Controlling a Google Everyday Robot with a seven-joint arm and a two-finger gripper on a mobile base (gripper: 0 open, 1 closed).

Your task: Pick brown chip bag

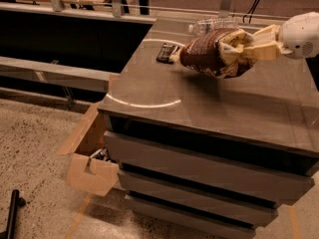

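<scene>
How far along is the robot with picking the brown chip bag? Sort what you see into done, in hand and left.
Done: the gripper, at right above the cabinet top, is shut on the cream end of the brown chip bag. In hand: the bag looks lifted off the surface, beside the black remote and clear bottle. Left: perhaps only raising it clear.

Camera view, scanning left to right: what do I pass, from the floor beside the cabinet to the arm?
cardboard box → small black remote → brown chip bag → gripper, shut on the bag's right end
</scene>
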